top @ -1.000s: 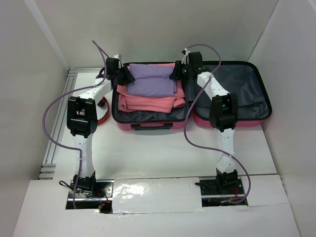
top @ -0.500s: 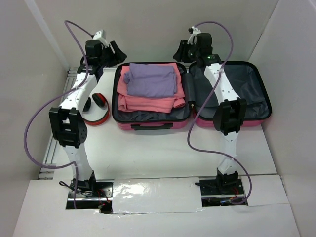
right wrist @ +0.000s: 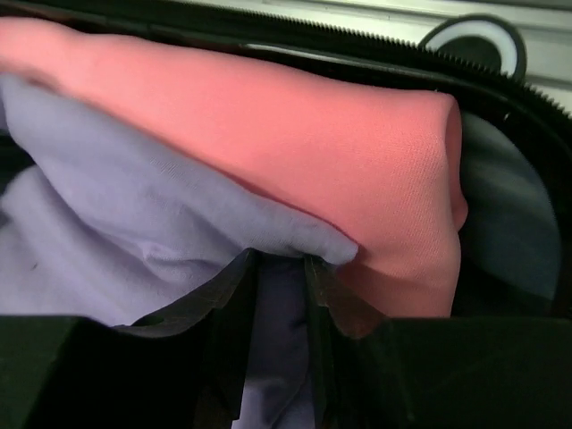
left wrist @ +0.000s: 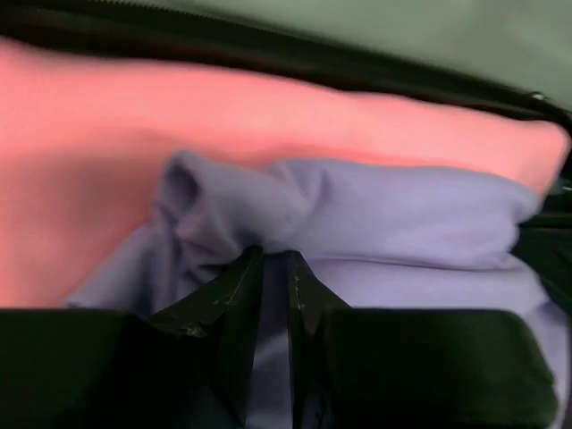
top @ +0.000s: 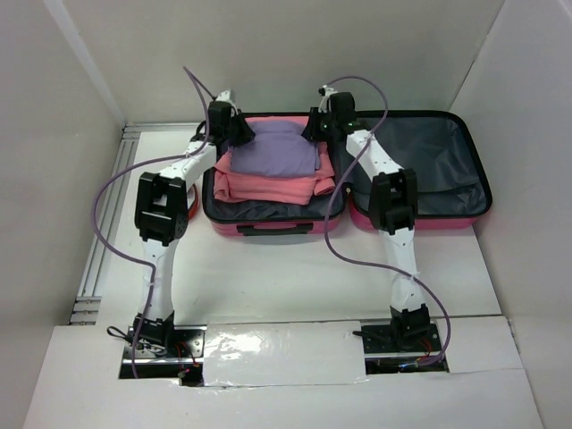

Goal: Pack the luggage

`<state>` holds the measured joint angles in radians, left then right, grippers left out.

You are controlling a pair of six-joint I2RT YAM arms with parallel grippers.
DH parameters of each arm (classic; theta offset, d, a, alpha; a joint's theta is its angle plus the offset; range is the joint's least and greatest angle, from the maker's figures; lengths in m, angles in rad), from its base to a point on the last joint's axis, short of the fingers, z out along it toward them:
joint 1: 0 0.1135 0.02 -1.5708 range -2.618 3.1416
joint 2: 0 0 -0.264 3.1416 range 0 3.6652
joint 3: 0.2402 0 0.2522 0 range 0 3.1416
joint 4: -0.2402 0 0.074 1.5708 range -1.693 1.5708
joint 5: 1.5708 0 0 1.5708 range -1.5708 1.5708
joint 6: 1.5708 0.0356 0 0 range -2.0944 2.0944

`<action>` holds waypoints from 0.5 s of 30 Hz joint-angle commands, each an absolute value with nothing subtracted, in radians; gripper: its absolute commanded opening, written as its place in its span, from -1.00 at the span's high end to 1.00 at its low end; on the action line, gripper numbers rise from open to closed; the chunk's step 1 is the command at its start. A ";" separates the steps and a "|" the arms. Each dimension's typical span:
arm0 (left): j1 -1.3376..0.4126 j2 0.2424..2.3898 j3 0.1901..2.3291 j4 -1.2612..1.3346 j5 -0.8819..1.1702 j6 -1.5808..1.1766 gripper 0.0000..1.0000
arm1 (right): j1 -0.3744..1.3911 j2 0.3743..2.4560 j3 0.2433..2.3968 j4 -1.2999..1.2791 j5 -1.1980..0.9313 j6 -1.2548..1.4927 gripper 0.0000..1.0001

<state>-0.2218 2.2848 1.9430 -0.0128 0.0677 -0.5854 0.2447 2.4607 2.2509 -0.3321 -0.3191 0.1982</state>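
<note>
Top external: jaws in luggage [top: 440, 165] L half, pinching purple cloth [top: 279, 152].

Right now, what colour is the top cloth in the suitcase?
The top cloth is light purple, clearest in the right wrist view.

We see a purple cloth [top: 279, 150] [left wrist: 402, 214] [right wrist: 107, 179], folded up. It lies on top of a pink cloth [top: 268, 186] [left wrist: 179, 98] [right wrist: 340, 143], which is folded too and is bigger, so pink sticks out at the front and at the sides. Both lie in the left half of the luggage [top: 447, 161]. Up close, the purple cloth is bunched and wrinkled at its edge. Below it all we see a white table [top: 286, 277]. A metal rail [top: 98, 259] runs along the table's left side. A shiny strip [top: 277, 344] lies across the near edge. White walls [top: 295, 54] stand all around.
</note>
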 commanded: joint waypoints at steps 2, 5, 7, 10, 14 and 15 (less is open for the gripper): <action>-0.157 2.327 1.989 -0.018 0.087 -0.641 0.40 | 0.242 2.464 2.247 -0.278 -0.317 0.192 0.31; -0.144 2.318 2.051 -0.066 0.161 -0.598 0.34 | 0.233 2.473 2.281 -0.297 -0.333 0.202 0.23; -0.144 2.264 2.051 -0.075 0.217 -0.560 0.22 | 0.233 2.424 2.293 -0.308 -0.357 0.202 0.13; -0.144 2.082 1.961 -0.045 0.232 -0.505 -0.27 | 0.242 2.329 2.304 -0.318 -0.357 0.173 -0.23; -0.083 1.847 1.862 -0.041 0.278 -0.492 -0.62 | 0.265 2.196 2.315 -0.368 -0.357 0.164 -0.37; -0.063 1.804 1.846 -0.099 0.278 -0.483 -0.65 | 0.274 2.169 2.315 -0.397 -0.357 0.154 -0.37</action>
<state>-0.1108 2.0190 1.8442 -0.1154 0.2264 -0.5301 0.2478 2.3726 2.2536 -0.3748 -0.3534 0.1860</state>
